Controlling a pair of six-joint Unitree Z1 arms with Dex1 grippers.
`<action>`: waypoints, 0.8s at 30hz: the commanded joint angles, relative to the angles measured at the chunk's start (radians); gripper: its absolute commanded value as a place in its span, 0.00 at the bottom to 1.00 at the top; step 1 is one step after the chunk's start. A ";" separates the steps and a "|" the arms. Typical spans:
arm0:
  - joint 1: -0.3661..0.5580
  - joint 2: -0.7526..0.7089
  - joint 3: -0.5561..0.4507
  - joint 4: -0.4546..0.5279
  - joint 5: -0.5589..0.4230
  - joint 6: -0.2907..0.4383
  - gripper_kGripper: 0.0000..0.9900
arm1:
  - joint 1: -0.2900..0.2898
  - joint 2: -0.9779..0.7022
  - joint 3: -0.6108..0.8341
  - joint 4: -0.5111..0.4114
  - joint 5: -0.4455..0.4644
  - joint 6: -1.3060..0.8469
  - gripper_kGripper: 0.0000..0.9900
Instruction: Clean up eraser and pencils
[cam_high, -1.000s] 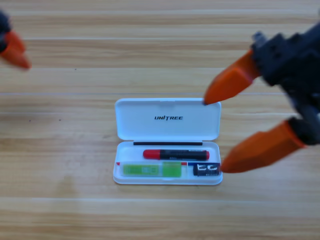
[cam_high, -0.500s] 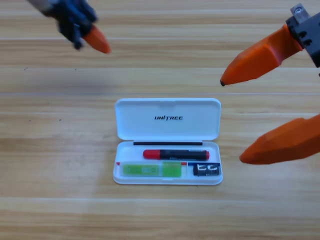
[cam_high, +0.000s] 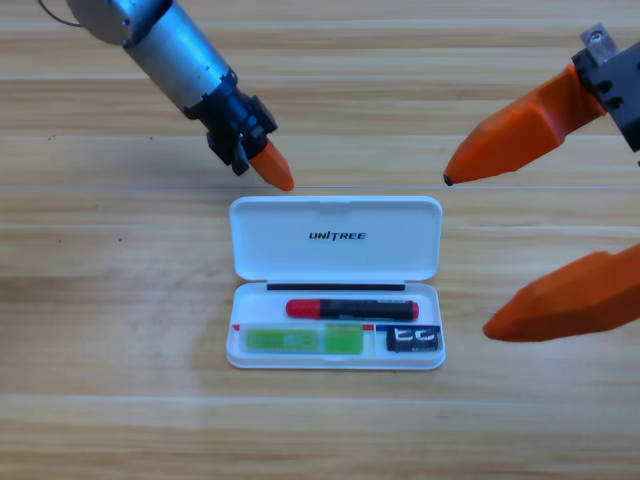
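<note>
Wooden table (cam_high: 120, 400), pale planks running side to side, seen from above.

Left gripper (cam_high: 270, 166): comes in from the upper left on a grey arm, tip pointing down and to the right, just beyond the upper left corner of the lid. Only one orange tip shows; whether its jaws are apart or together cannot be told. It holds nothing visible.

White case (cam_high: 336, 365): centre of the table, open, lid (cam_high: 336, 215) laid back flat on the far side, tray toward the near edge.

Contents of the tray, left to right:
- Light green pencil (cam_high: 303, 340), flat stick lying lengthwise along the near left part.
- Red-and-black pencil (cam_high: 351, 309), thicker, red end to the left, black barrel to the right, lying lengthwise along the far part, just behind the green one.
- Eraser (cam_high: 413, 341), small dark block with pale marks, in the near right corner, just beside the green pencil's end.

Right gripper (cam_high: 466, 254): large at the right edge, jaws spread wide and empty. Upper tip sits beyond the lid's upper right corner; lower tip lies to the right of the tray, near the eraser but apart from it.
</note>
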 joint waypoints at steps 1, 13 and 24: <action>-0.020 0.057 -0.006 0.045 -0.050 -0.013 0.00 | -0.024 -0.017 0.034 -0.022 0.015 0.003 0.96; -0.068 -0.105 0.124 0.122 -0.125 0.001 0.00 | -0.024 -0.016 0.037 -0.022 0.021 0.003 0.96; -0.105 -0.171 0.204 0.136 -0.134 0.018 0.00 | -0.024 -0.014 0.037 -0.025 0.023 0.008 0.96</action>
